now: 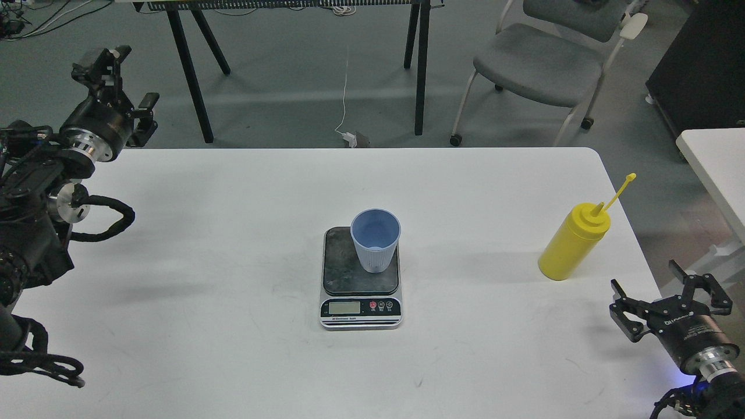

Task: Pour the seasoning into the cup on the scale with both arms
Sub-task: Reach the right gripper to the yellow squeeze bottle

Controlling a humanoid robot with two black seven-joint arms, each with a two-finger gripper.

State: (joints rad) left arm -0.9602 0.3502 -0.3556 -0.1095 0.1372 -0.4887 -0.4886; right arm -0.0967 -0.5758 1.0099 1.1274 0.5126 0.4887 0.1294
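Note:
The light-blue cup [375, 238] stands upright on the back right of the scale [343, 270], at the middle of the white table [204, 326]. The yellow seasoning bottle [573, 244] stands upright near the table's right edge, with its cap strap sticking up to the right. My left gripper [123, 81] is open and empty, held over the floor beyond the table's far left corner. My right gripper [646, 280] is open and empty at the front right corner, below and to the right of the bottle and apart from it.
A grey chair [538, 64] and black table legs [420, 64] stand on the floor behind the table. A second white table's corner [719, 157] shows at the right. My left arm's cable loop [110, 224] hangs over the table's left side.

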